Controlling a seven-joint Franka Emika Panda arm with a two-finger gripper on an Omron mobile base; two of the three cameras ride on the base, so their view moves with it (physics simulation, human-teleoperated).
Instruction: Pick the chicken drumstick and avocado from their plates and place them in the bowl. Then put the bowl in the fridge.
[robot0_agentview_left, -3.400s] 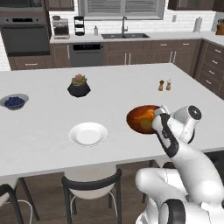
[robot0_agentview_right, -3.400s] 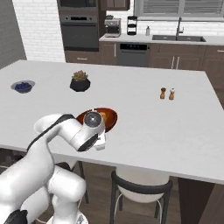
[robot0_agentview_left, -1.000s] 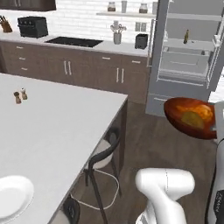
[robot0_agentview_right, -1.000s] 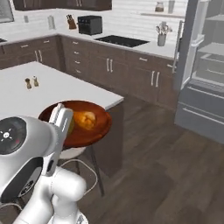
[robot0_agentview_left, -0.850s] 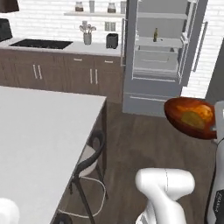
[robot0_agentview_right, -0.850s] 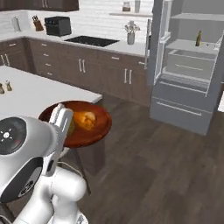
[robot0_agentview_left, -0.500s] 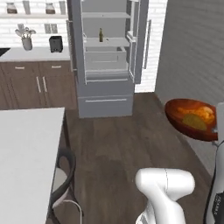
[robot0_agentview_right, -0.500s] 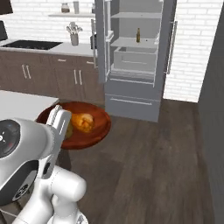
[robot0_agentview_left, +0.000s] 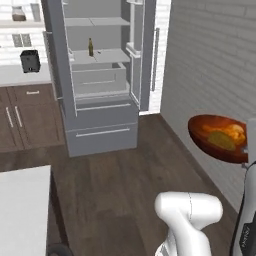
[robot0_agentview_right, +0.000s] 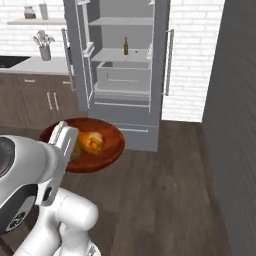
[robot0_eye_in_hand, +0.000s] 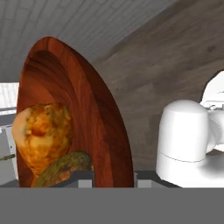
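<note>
Nearest the cameras, at the lower left of the right base view, the gripper (robot0_agentview_right: 64, 134) is clamped on the near rim of the bowl (robot0_agentview_right: 107, 145), carrying it level above the dark wood floor (robot0_agentview_right: 165, 200). Its fingers are hard to make out, so how wide the jaws stand cannot be told beyond the grip on the rim. Inside the bowl the chicken drumstick (robot0_agentview_right: 92, 141) lies toward the middle, and the avocado (robot0_agentview_right: 76, 149) sits just beside it on the gripper's side, the two touching. From the left base view the bowl (robot0_agentview_left: 212, 137) hangs at the right edge of the frame, close to a grey brick wall (robot0_agentview_left: 210, 60). Through the hand view the bowl (robot0_eye_in_hand: 94, 113) stands on edge at the left, with the drumstick (robot0_eye_in_hand: 41, 133) above the avocado (robot0_eye_in_hand: 65, 168).

Farther off, at the upper middle of both base views, the fridge (robot0_agentview_right: 125, 75) stands open, well apart from the bowl. A small bottle (robot0_agentview_right: 126, 46) rests on one pale shelf, above a drawer.
</note>
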